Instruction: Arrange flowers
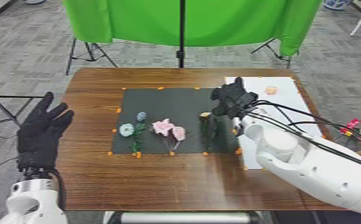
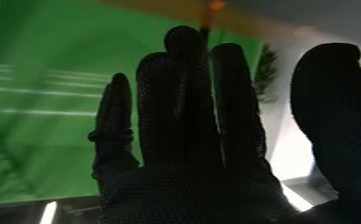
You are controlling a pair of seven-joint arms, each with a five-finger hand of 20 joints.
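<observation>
Two pink flowers [image 1: 163, 126], one mat [image 1: 163, 98]

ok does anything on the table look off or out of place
Nothing looks spilled. The only thing that stands out is a peach bloom lying alone on the white sheet, apart from the pink flowers on the dark mat; that may be intended.

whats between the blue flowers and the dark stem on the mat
The pink flowers lie on the dark mat between the blue flowers and the dark stem, as the head view shows.
</observation>
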